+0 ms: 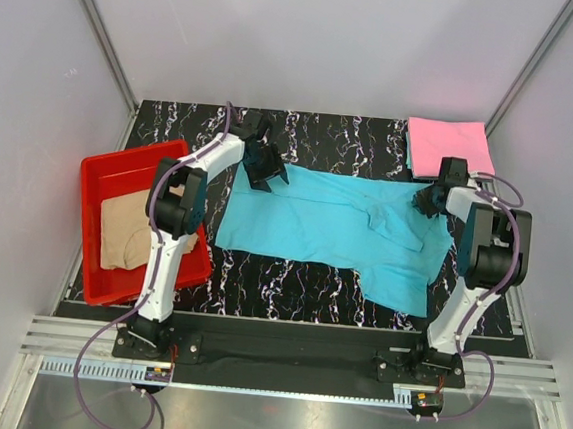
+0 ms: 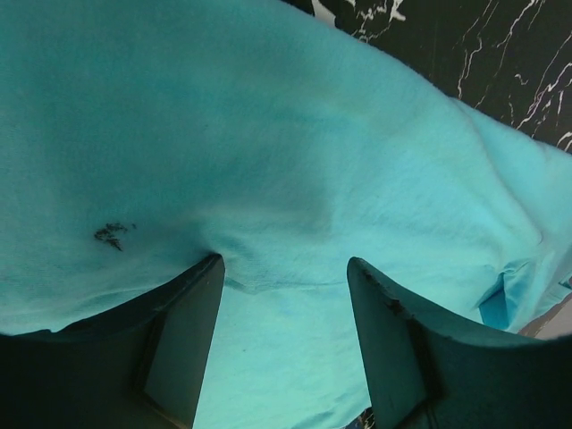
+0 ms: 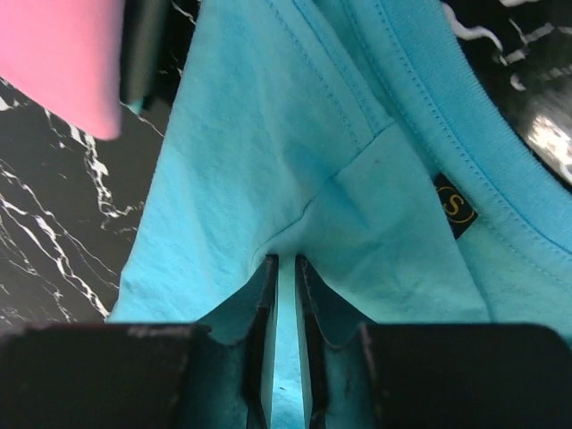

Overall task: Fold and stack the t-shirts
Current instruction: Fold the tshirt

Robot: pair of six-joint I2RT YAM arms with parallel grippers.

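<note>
As the top view shows, the turquoise t-shirt (image 1: 325,228) lies spread across the worktop (image 1: 291,280), the pink t-shirt (image 1: 448,148) folded upper right, the tan t-shirt (image 1: 130,226) in the red tray (image 1: 94,173) at left. Left wrist: left pincer (image 2: 284,268) apart over turquoise cloth. Right wrist: right pincer (image 3: 285,264) clamped on a turquoise fold.

A small dark neck label (image 3: 455,206) inside the turquoise-blue t-shirt (image 3: 295,152) collar shows a yellow circled "S".
</note>
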